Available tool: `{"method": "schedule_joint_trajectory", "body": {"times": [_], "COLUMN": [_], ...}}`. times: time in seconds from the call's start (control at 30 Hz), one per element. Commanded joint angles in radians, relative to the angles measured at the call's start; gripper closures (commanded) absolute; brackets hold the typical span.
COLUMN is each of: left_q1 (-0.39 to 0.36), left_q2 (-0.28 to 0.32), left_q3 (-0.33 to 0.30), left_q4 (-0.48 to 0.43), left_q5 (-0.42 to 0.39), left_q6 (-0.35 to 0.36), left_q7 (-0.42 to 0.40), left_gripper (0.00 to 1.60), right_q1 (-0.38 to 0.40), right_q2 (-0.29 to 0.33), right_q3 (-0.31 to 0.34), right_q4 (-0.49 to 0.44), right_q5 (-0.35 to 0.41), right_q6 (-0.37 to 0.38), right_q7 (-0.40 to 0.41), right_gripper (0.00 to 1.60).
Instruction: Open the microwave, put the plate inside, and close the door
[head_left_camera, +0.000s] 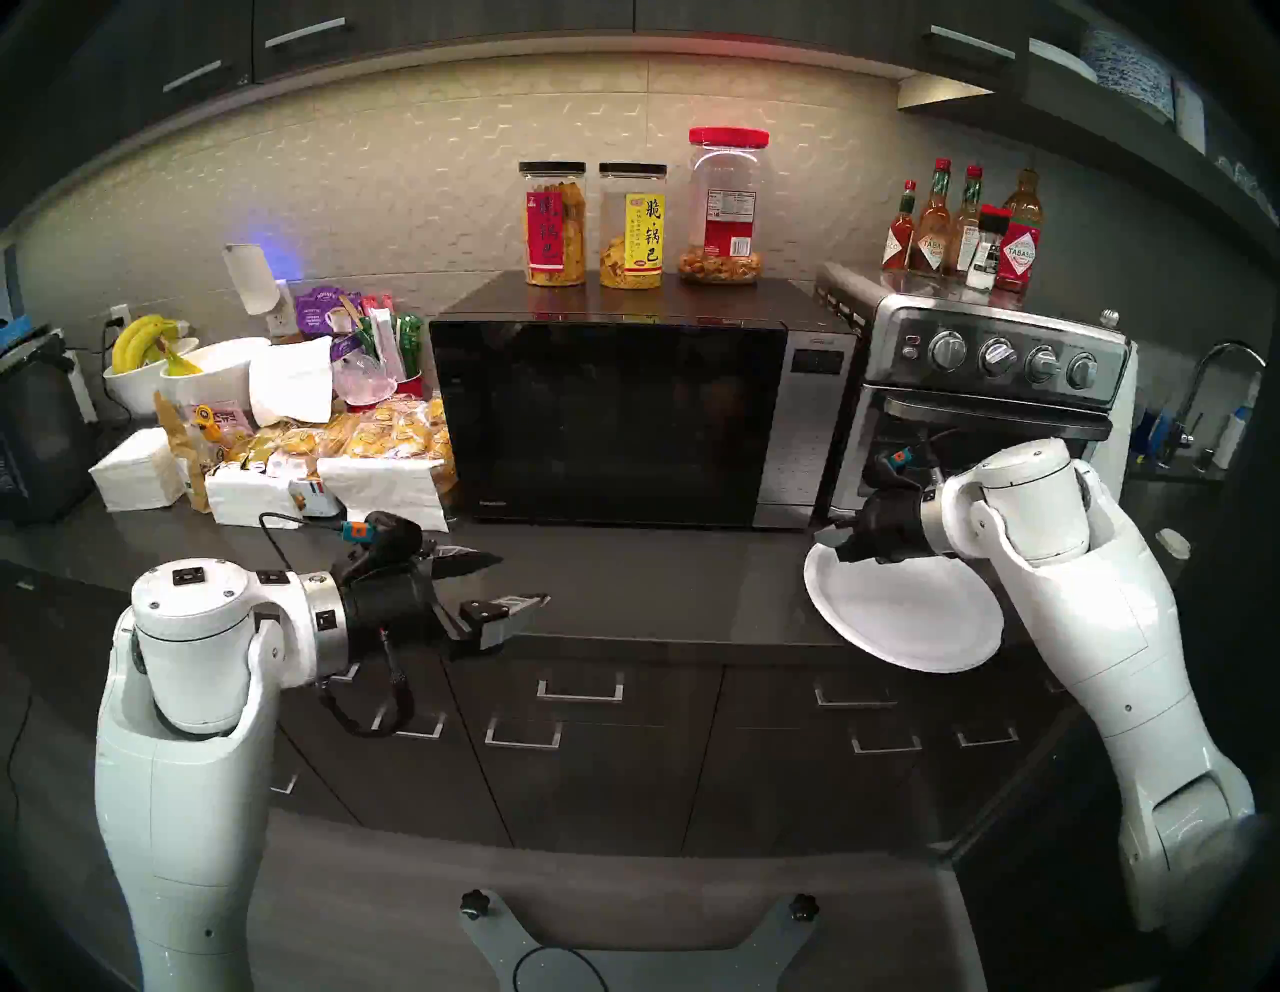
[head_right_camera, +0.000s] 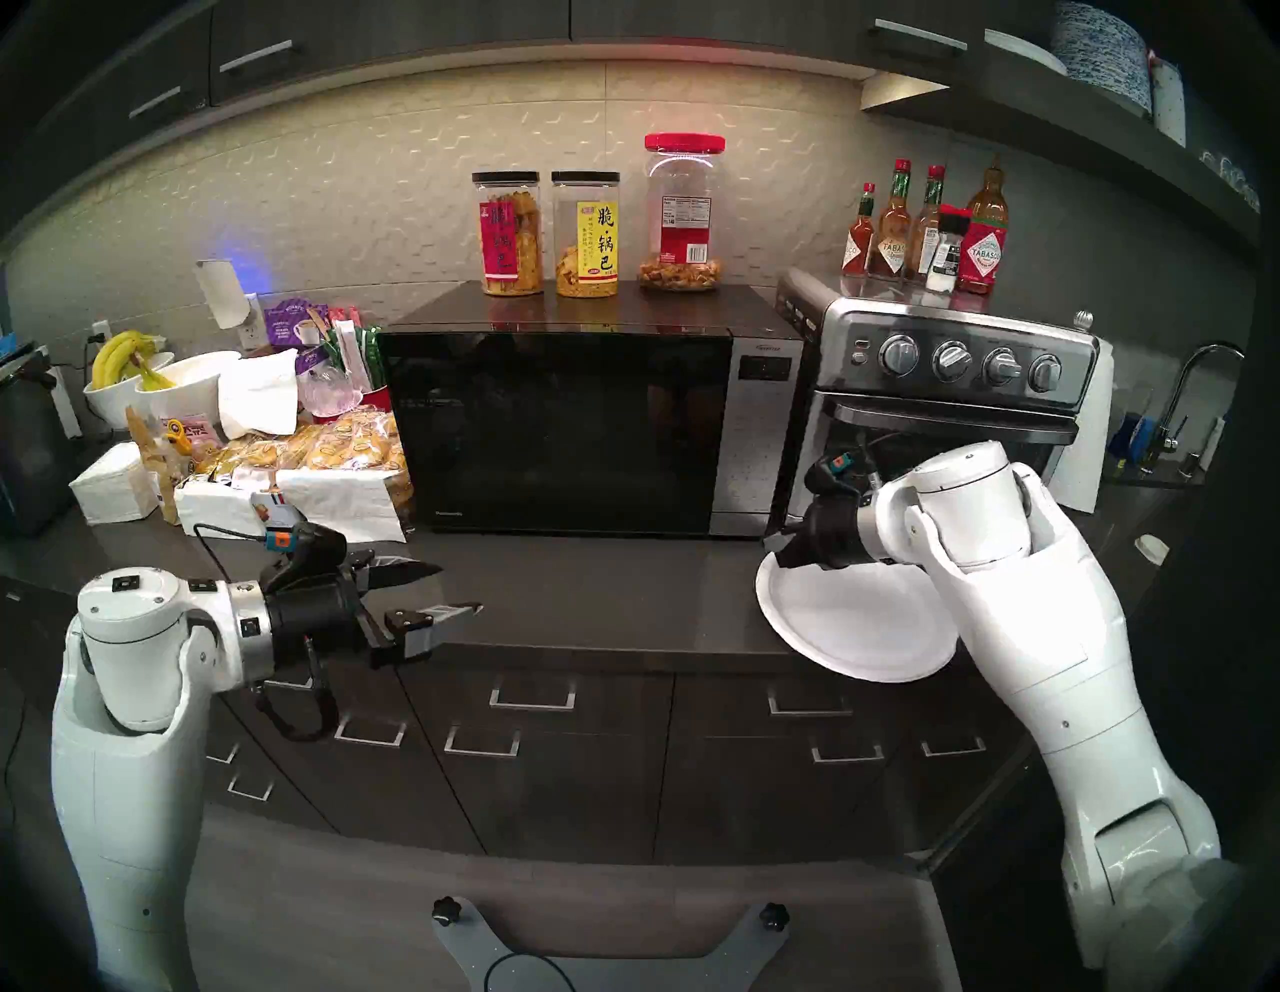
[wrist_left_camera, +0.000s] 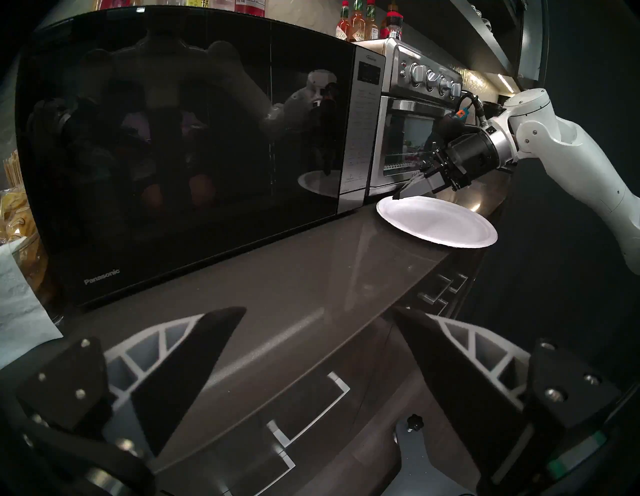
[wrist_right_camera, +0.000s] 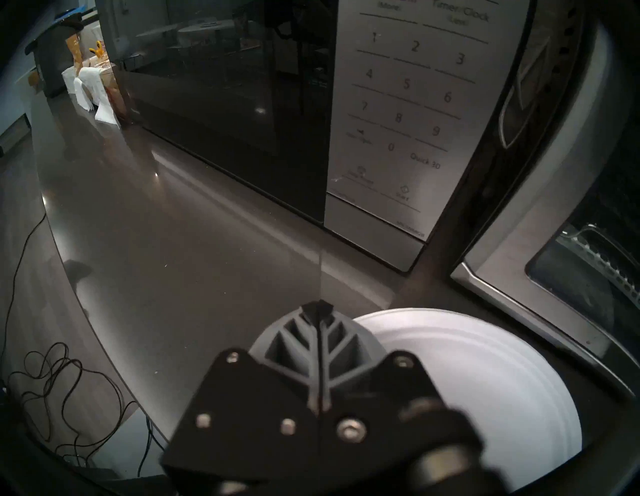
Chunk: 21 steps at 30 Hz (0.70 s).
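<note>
My right pincer (wrist_right_camera: 318, 308) fills wrist view, jaws pressed together, tips above near rim of white disposable plate (wrist_right_camera: 485, 381); no clear grip seen. Plate on counter edge (head_left_camera: 658, 603), partly overhanging, before toaster oven (head_left_camera: 983, 388). Looks light, thin, bendy: take overhanging rim, hold level. Left pincer (head_left_camera: 509, 582) wide, empty. Microwave (head_left_camera: 609, 415) door (head_left_camera: 602, 422) shut.

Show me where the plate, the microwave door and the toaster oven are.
plate (head_left_camera: 900, 609): head left view, middle of its white face.
microwave door (head_left_camera: 602, 422): head left view, centre of the dark glass.
toaster oven (head_left_camera: 997, 357): head left view, knob panel.
</note>
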Motion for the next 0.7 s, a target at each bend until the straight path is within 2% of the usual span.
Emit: {"method": "schedule_joint_trajectory", "body": {"times": [0.0, 0.67], "left_q1": [-0.001, 0.0], "left_q2": [-0.001, -0.001], "left_q3": [0.0, 0.0], "left_q4": [-0.012, -0.012], "left_q5": [0.0, 0.0], "left_q6": [0.001, 0.001], "left_q7": [0.0, 0.0], "left_gripper": [0.0, 0.0], "right_q1": [0.05, 0.082], "right_q2": [-0.022, -0.062], "right_q3": [-0.007, -0.059], "right_q4": [0.005, 0.048], "right_q5": [0.001, -0.021], "right_q6": [-0.003, -0.003], "right_q7": [-0.016, -0.093], "right_gripper": [1.6, 1.6]}}
